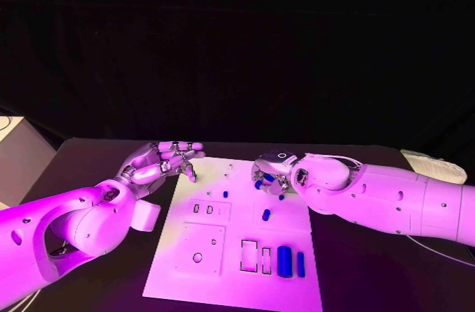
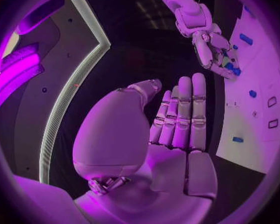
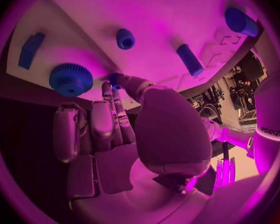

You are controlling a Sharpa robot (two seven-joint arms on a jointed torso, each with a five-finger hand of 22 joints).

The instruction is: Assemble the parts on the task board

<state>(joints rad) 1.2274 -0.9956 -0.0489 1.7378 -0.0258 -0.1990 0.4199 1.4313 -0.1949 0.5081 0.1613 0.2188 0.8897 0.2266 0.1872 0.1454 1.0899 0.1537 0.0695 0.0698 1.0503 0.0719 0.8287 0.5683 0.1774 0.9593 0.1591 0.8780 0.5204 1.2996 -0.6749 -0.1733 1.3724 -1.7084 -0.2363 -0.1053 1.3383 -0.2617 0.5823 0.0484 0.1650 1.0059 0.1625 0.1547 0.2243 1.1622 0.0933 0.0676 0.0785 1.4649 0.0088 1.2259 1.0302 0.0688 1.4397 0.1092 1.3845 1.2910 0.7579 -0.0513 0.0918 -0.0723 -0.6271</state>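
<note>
Head view: left hand fingers loosely apart, empty; right hand grip unclear.

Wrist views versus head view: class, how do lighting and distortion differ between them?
Head view: magenta light over the task board, dark surroundings, edges straight. Left wrist view: fisheye bends the board's edge, left hand looms large. Right wrist view: circular, board curved, toothed blue part sharp.
</note>
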